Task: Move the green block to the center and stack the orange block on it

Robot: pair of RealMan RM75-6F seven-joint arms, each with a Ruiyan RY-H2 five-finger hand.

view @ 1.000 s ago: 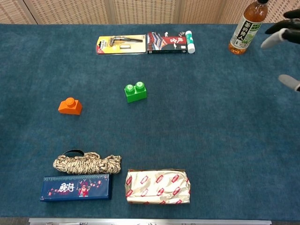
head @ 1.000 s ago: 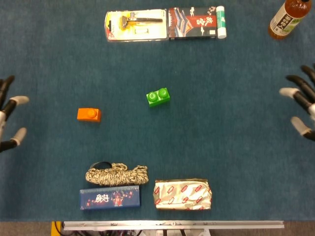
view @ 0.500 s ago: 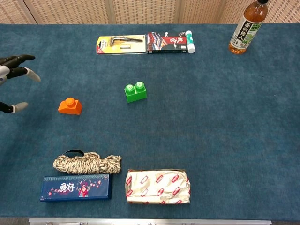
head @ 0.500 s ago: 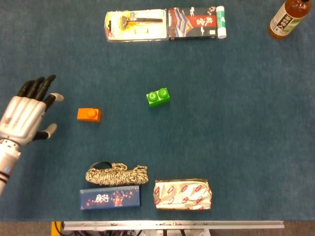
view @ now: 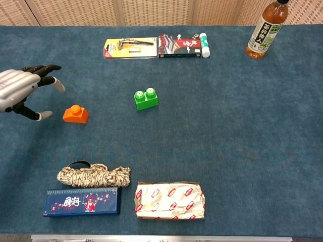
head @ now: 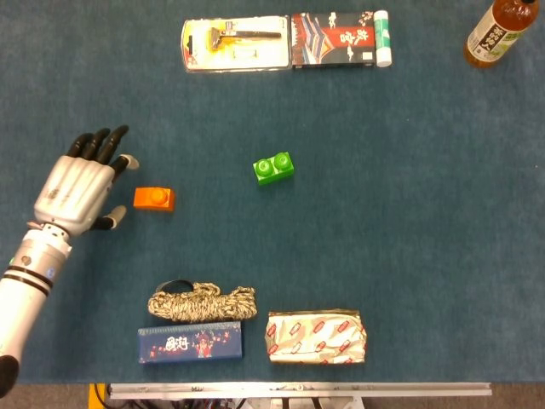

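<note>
A green block [head: 273, 168] [view: 146, 98] with two studs sits near the middle of the blue table. An orange block [head: 153, 198] [view: 75, 114] with one stud lies to its left. My left hand [head: 81, 181] [view: 22, 89] hovers just left of the orange block, fingers spread, holding nothing and not touching it. My right hand appears in neither view.
At the back are a razor pack [head: 234, 43], a dark box [head: 334, 39] with a white tube, and a tea bottle [head: 500, 31] at the far right. Near the front edge lie a coiled rope [head: 202, 302], a blue box [head: 190, 343] and a foil-wrapped pack [head: 316, 336].
My left hand has moved in from the left edge toward the orange block. My right hand, seen at the right edge one second ago, has left both views. The blocks have not moved.
</note>
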